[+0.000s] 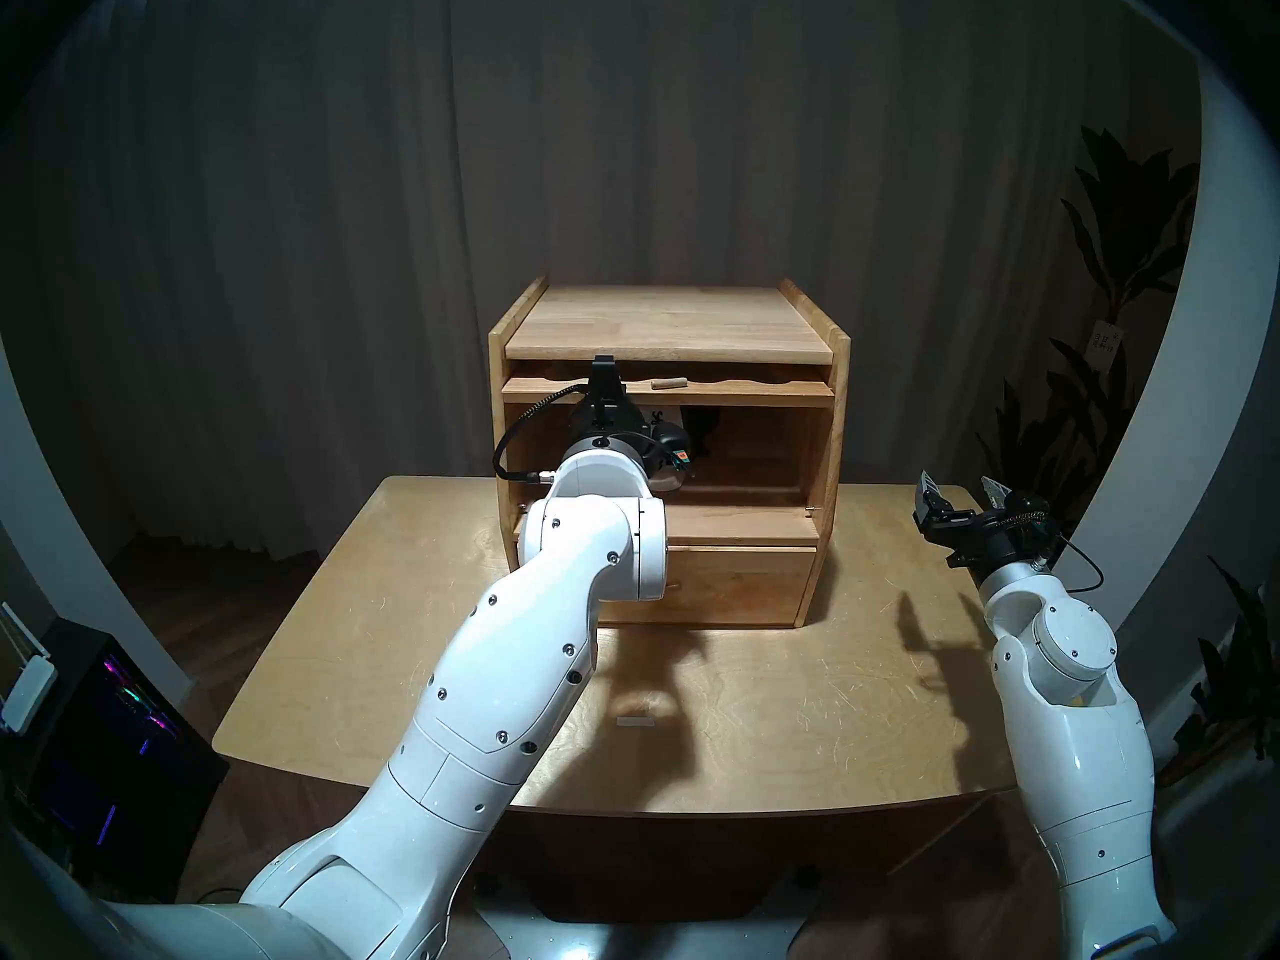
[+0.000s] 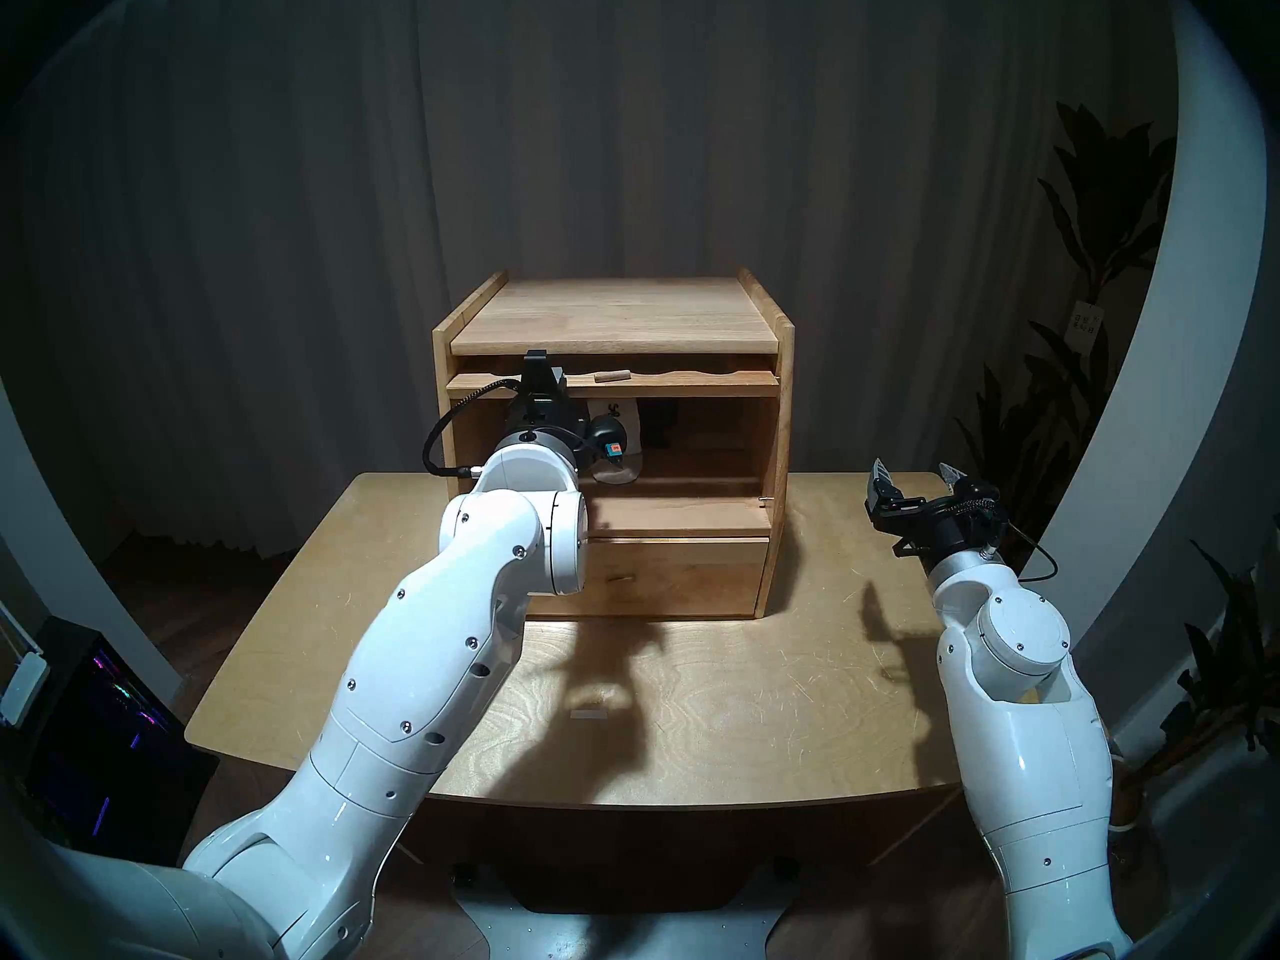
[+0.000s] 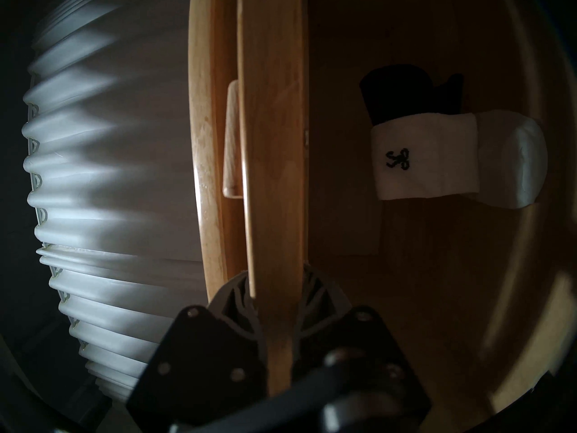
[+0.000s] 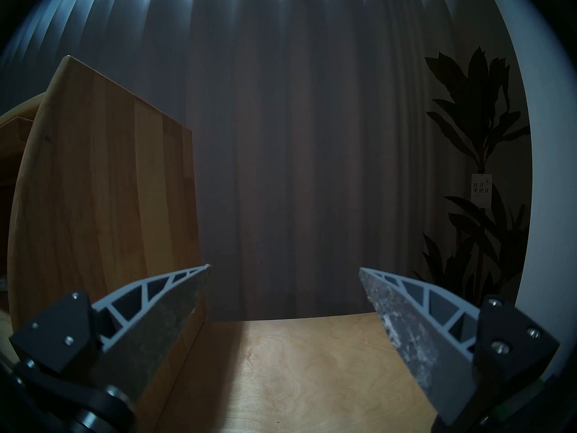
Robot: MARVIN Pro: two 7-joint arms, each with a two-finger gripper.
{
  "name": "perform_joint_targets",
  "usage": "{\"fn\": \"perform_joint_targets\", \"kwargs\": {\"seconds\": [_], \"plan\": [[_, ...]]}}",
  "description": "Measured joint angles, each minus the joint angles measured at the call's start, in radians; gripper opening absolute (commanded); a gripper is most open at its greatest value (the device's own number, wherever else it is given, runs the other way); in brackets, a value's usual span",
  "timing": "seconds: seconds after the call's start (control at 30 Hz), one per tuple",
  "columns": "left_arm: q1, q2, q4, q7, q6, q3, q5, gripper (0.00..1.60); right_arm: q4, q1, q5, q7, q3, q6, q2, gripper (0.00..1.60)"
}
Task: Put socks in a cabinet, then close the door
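Note:
The light-wood cabinet [image 1: 668,314] stands at the back of the table with its upper compartment uncovered. The door [image 1: 734,390] lies flat just under the top board, peg handle [image 1: 668,383] facing up. My left gripper [image 1: 604,382] is shut on the door's front edge near its left end; in the left wrist view both fingers [image 3: 315,285] clamp the panel [image 3: 274,141]. Inside lie the socks: a white sock [image 3: 437,160] with a dark logo and a black sock [image 3: 402,95] behind it. My right gripper [image 1: 963,494] hangs open and holds nothing, right of the cabinet.
The plain lower drawer front [image 1: 734,584] is shut. The wooden table [image 1: 762,716] carries a small pale tag [image 1: 635,721] near its middle. Dark curtains hang behind, a plant [image 1: 1122,259] stands at the right, and a computer case [image 1: 104,744] sits low on the left.

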Motion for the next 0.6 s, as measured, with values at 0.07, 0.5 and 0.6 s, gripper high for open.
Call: {"fn": "perform_joint_targets", "kwargs": {"seconds": [0.07, 0.5, 0.6], "plan": [[0.010, 0.000, -0.005, 0.010, 0.006, 0.002, 0.004, 0.00, 0.000, 0.000, 0.000, 0.000, 0.000, 0.000, 0.000, 1.60], [0.021, -0.015, 0.040, 0.103, 0.036, 0.021, 0.023, 0.00, 0.000, 0.000, 0.000, 0.000, 0.000, 0.000, 0.000, 1.60], [0.025, -0.019, 0.043, 0.117, 0.042, 0.026, 0.019, 0.00, 0.000, 0.000, 0.000, 0.000, 0.000, 0.000, 0.000, 1.60]]}}
